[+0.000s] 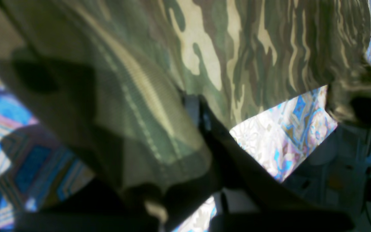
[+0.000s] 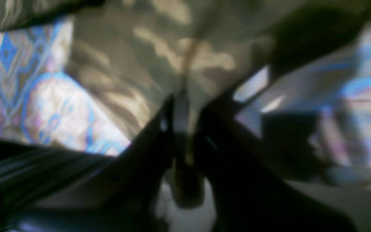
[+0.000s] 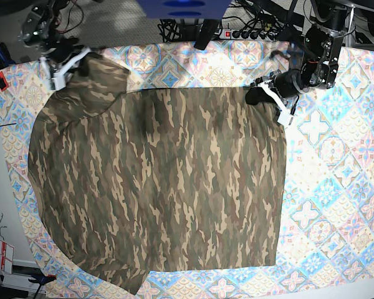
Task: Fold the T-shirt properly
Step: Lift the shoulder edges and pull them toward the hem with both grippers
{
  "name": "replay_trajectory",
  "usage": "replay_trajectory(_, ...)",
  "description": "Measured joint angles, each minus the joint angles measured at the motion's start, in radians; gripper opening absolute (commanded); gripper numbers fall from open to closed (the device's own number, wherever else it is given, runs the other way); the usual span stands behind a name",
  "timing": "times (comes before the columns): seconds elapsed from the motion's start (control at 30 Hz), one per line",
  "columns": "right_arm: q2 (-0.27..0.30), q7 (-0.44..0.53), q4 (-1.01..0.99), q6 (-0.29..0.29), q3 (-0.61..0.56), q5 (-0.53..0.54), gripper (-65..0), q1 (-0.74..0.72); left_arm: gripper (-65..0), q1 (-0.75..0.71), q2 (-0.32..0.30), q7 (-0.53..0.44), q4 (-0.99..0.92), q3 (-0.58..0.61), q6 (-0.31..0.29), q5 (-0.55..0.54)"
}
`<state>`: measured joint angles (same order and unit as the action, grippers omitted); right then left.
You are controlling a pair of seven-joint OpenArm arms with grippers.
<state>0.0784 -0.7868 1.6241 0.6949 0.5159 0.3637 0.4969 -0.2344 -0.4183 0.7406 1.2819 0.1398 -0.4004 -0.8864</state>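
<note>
the large camouflage-print soft fabric t-shirt (image 3: 162, 180) lies spread across the blue-pink-cream patterned tablecloth (image 3: 336, 187). at its far edge, the left gripper (image 3: 262, 94) pinches one top corner and the right gripper (image 3: 71, 65) pinches the other, jaws pressed on cloth.

The T-shirt (image 3: 162, 180) wears a camouflage print of olive green, brown and tan streaks, while the cloth covering the tabletop (image 3: 336, 187) shows blue, pink and cream ornamental tiles in repeating diamond medallions.
</note>
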Motion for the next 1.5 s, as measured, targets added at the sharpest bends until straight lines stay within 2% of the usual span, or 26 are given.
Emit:
replay_trajectory(0.1, 0.007, -0.003, 0.045, -0.004, 0.026, -0.035, -64.3, 0.009, -65.0, -0.06, -0.005, -0.007, 0.09, 0.002, 0.017, 0.048)
replay_trajectory(0.17, 0.004, 0.005, 0.065, 0.001, 0.022, -0.031, -64.3, 0.025, -65.0, -0.128, -0.03, -0.003, 0.167, 0.014, 0.019, 0.058)
replay_trajectory(0.23, -0.001, 0.0, 0.089, 0.001, 0.021, -0.032, -64.3, 0.036, -65.0, -0.167, -0.04, 0.025, 0.205, 0.016, 0.018, 0.06)
replay_trajectory(0.37, -0.002, 0.027, 0.124, 0.001, 0.037, -0.034, -64.3, 0.06, -65.0, -0.186, -0.041, 0.04, 0.216, -0.056, 0.023, 0.074)
replay_trajectory(0.43, -0.031, 0.088, 0.151, 0.0, 0.081, -0.027, -64.3, 0.074, -65.0, -0.214, -0.045, 0.023, 0.218, -0.106, 0.029, 0.076)
replay_trajectory(0.53, -0.079, 0.092, 0.167, 0.001, 0.13, -0.043, -64.3, 0.082, -65.0, -0.246, -0.064, 0.032, 0.218, -0.139, 0.018, 0.07)
replay_trajectory(0.7, -0.073, 0.098, 0.209, 0.008, 0.14, -0.078, -64.3, 0.076, -65.0, -0.249, -0.08, 0.049, 0.268, -0.146, 0.03, 0.079)
replay_trajectory(0.77, -0.073, 0.103, 0.219, 0.008, 0.14, -0.094, -64.3, 0.07, -65.0, -0.246, -0.092, 0.096, 0.311, -0.148, 0.031, 0.075)
replay_trajectory(0.83, -0.073, 0.101, 0.229, 0.008, 0.14, -0.123, -64.3, 0.071, -65.0, -0.219, -0.09, 0.193, 0.343, -0.16, 0.039, 0.08)
replay_trajectory(0.97, -0.078, 0.093, 0.241, 0.009, 0.14, -0.157, -64.3, 0.014, -65.0, -0.156, -0.002, 0.335, 0.372, -0.285, 0.033, 0.074)
replay_trajectory(1.1, -0.074, 0.102, 0.249, 0.013, 0.138, -0.177, -64.1, -0.015, -65.0, -0.096, 0.006, 0.458, 0.371, -0.354, 0.029, 0.076)
replay_trajectory(1.23, -0.076, 0.072, 0.247, 0.017, 0.138, -0.2, -64.0, -0.049, -65.0, -0.022, 0.006, 0.497, 0.371, -0.356, 0.029, 0.074)
replay_trajectory(1.3, -0.07, 0.023, 0.247, 0.017, 0.138, -0.204, -64.0, -0.094, -65.0, 0.003, 0.006, 0.517, 0.371, -0.356, 0.028, 0.071)
replay_trajectory(1.37, -0.073, -0.043, 0.247, 0.025, 0.137, -0.26, -64.0, -0.151, -65.0, 0.032, 0.006, 0.559, 0.37, -0.356, 0.029, 0.072)
replay_trajectory(1.5, -0.075, -0.11, 0.246, 0.029, 0.13, -0.342, -64.0, -0.239, -65.0, 0.1, 0.011, 0.591, 0.367, -0.354, 0.029, 0.069)
